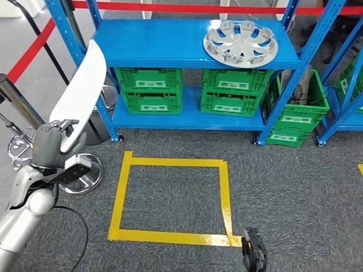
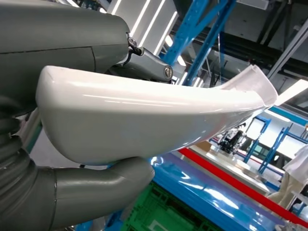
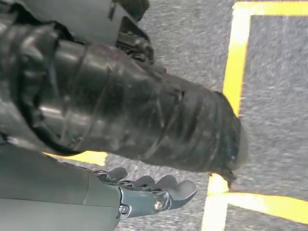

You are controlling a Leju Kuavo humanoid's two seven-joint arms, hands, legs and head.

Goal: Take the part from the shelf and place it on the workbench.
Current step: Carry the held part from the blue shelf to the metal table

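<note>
We find the left hand (image 1: 50,146) gripping the white part (image 1: 81,90), raised clear of the blue shelf (image 1: 171,42); we judge the carrying step underway. The right hand (image 1: 254,252) hangs low, its fingers (image 3: 160,188) loosely extended, holding nothing. Next: turn toward the counter. Labels on the green crates (image 1: 147,90) are unreadable.

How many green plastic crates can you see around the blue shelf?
7: two stacks of two side by side on the lower shelf, left and right, two stacked at its right end, one partly cut off far right. More may be hidden.
</note>
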